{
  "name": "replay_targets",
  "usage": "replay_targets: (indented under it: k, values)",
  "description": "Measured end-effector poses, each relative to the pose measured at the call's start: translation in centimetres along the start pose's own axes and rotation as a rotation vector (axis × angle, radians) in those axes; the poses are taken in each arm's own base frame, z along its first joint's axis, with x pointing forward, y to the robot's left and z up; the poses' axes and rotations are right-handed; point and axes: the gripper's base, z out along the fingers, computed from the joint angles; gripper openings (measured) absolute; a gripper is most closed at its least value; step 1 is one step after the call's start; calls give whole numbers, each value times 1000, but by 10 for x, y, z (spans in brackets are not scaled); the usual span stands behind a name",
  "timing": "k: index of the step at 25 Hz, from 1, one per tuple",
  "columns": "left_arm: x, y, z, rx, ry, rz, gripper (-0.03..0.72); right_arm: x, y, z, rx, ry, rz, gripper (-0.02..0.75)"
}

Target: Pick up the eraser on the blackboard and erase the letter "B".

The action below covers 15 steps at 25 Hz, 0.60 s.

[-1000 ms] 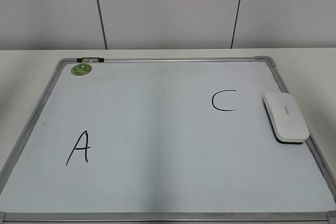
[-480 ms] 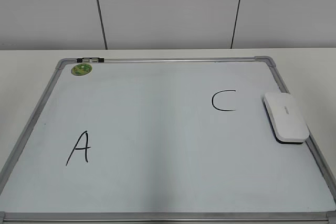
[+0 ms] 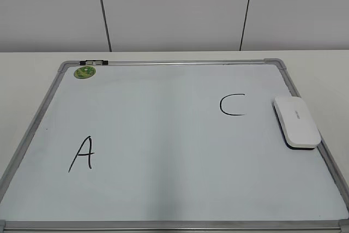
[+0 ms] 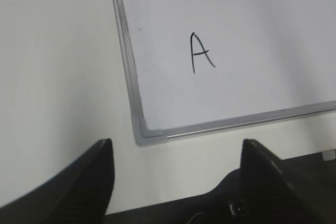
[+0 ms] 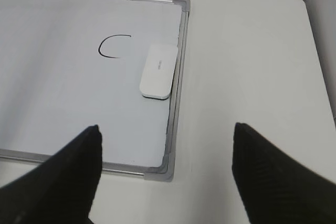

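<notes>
The blackboard (image 3: 163, 135) is a white board in a silver frame, lying flat on the table. The white eraser (image 3: 296, 121) lies on its right edge, also seen in the right wrist view (image 5: 158, 70). No letter "B" shows on the board; only a black "A" (image 3: 82, 154) and a black "C" (image 3: 232, 105) are drawn. My left gripper (image 4: 176, 148) is open and empty, above the table near the board's front left corner. My right gripper (image 5: 165, 135) is open and empty, above the board's front right corner, well back from the eraser. Neither gripper shows in the exterior view.
A round green sticker (image 3: 85, 71) sits at the board's far left corner. White table (image 5: 252, 66) surrounds the board. A grey panelled wall (image 3: 174, 9) stands behind the table.
</notes>
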Motion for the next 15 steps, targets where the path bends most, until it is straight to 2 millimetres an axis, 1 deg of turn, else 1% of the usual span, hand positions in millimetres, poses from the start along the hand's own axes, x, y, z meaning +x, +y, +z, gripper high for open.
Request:
replay_targets:
  k: [4,8,11,15]
  values:
    - [27,4,14,-24,40,3,543,28,2,6,0,19,-1,592]
    - [48,7,30,-32,73,0,542,56,4,21,0,67,-3,592]
    - [57,10,36,-52,81,6,542,74,5,32,-2,100,-4,592]
    - [61,11,39,-64,53,10,542,91,6,42,-4,126,-5,592]
